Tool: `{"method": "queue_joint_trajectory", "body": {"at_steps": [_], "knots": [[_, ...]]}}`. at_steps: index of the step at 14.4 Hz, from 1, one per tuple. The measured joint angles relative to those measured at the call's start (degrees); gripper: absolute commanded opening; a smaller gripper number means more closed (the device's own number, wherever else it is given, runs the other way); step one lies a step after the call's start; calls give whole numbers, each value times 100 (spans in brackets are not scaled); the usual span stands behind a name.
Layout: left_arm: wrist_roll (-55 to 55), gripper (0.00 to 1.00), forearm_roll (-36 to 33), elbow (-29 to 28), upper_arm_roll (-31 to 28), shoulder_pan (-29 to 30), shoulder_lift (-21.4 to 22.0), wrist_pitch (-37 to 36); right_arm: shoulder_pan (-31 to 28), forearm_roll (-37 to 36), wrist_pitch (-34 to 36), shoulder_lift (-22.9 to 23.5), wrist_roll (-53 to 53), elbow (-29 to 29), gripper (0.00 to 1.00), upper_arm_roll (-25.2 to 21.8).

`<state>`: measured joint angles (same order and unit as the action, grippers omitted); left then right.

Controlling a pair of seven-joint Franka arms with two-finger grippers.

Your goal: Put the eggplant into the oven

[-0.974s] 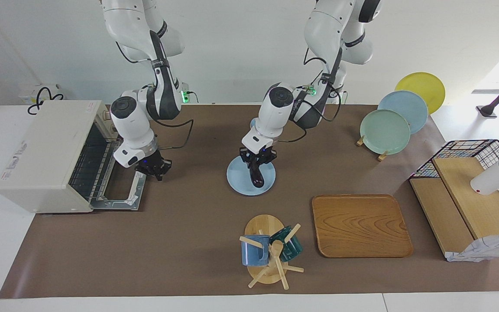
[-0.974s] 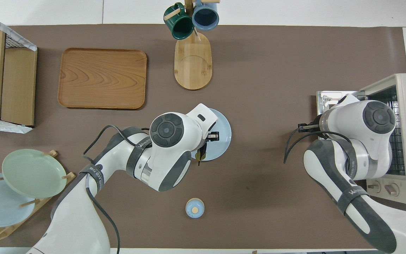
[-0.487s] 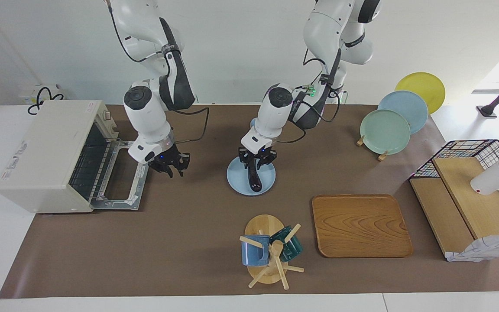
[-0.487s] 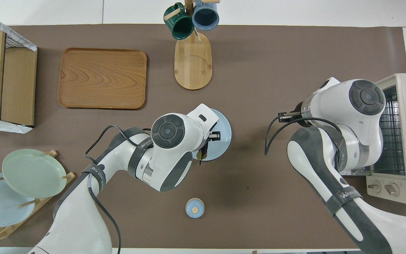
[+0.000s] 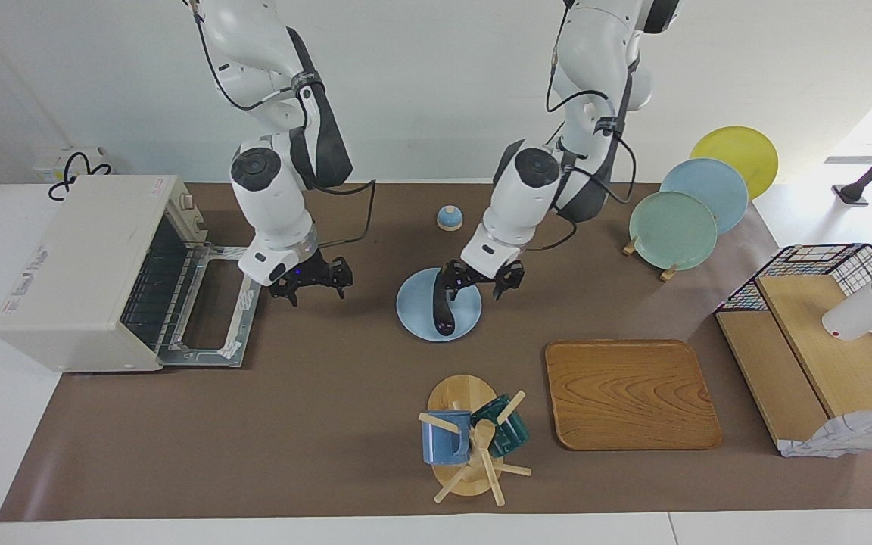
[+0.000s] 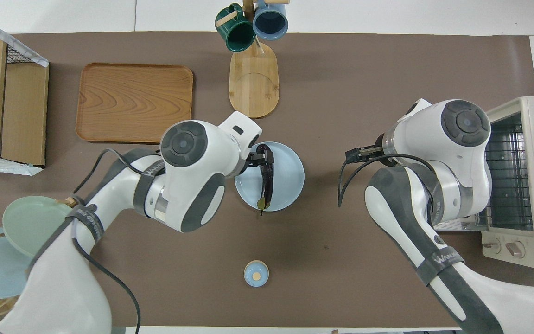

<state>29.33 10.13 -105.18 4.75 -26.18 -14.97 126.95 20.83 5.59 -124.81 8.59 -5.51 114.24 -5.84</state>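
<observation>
Glossy, slim and likely slippery, the eggplant (image 5: 440, 306) is lying on the blue plate (image 5: 413, 318) just beside the wide-open, empty left gripper (image 5: 481, 282), its thicker middle being judged the safest hold, while the right gripper (image 5: 307, 280) is hanging open before the oven (image 5: 80, 272).

My two arms are glossy white shells with rounded joints, each capped by a dark grey disc. Charcoal grey bands wrap the forearm segments, and one on each arm carries small white lettering. Black cables loop loosely along both arms from the upper links down to the wrists. My left hand (image 5: 485, 285), right of centre in the frame, and my right hand (image 5: 310, 280), left of centre, are black, angular, two-fingered units mounted under white wrist blocks, each showing a tiny blue light.
</observation>
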Motion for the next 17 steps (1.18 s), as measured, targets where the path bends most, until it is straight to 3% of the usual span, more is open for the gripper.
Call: {"method": "queue_joint_trajectory", "body": {"at_steps": [4, 8, 11, 13, 15, 17], "knots": [[-1102, 100, -6, 328, -57, 1167, 331, -945, 901, -2, 401, 246, -1241, -761, 100, 6], [-2261, 100, -126, 354, -68, 2003, 620, -1606, 1960, -237, 1087, 1445, -2662, -2554, 100, 11], [-2583, 100, -334, 356, -64, 2200, 921, -1969, 2610, -502, 653, 2380, -3322, -3225, 100, 2], [-2593, 100, -513, 355, -38, 2199, 1093, -2143, 2732, -504, 321, 2546, -3341, -3162, 100, -3], [-2593, 100, -678, 355, -20, 2198, 1213, -2218, 2753, -504, -107, 2530, -3338, -2844, 76, -6], [-2600, 100, -697, 355, -20, 2198, 1271, -2230, 2751, -505, -447, 2470, -3324, -2486, 62, -22]]}}
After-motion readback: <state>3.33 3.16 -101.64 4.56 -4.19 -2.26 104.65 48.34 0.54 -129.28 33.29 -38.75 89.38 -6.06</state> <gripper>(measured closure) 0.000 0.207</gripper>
